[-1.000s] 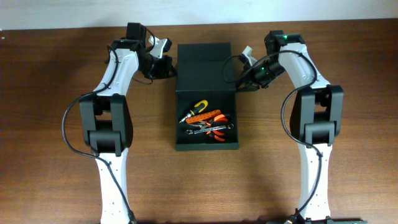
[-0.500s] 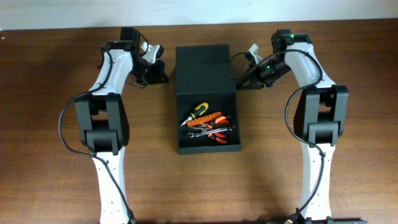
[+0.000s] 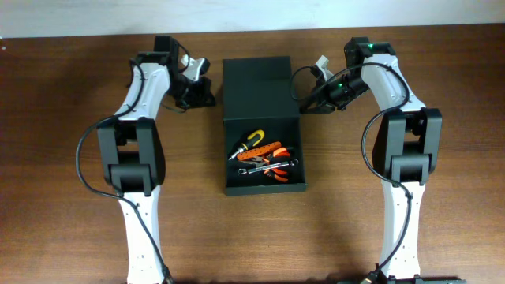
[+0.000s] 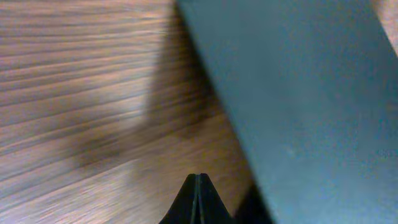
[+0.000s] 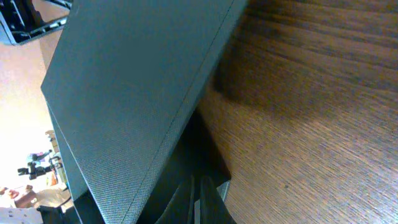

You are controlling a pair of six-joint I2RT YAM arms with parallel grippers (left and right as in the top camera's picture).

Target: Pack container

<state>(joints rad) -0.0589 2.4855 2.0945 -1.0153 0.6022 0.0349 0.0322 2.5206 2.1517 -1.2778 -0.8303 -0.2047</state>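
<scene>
The container (image 3: 264,187) lies on the table (image 3: 63,158) midway between the two arms. Its long axis runs from the arm bases toward the far table edge. The mouth faces up, and the hand tools (image 3: 263,155) lie inside the container's near half. The flap lid (image 3: 256,83) stands open at the container's far end. The hinge line crosses the long axis, so you should expect the flap to swing toward the near end to close.

The left gripper (image 3: 203,93) sits just beside the flap's left edge. The right gripper (image 3: 309,101) sits just beside its right edge. Neither arm is clearly nearer. From each gripper, the flap lies inward, toward the container's centreline.

Both pairs of fingers are pressed together and hold nothing. The right wrist view places the closed tips at the flap's edge; contact cannot be confirmed. The left wrist view shows the flap just right of the closed tips.

Judged from this layout, closing the flap is the step in hand.
</scene>
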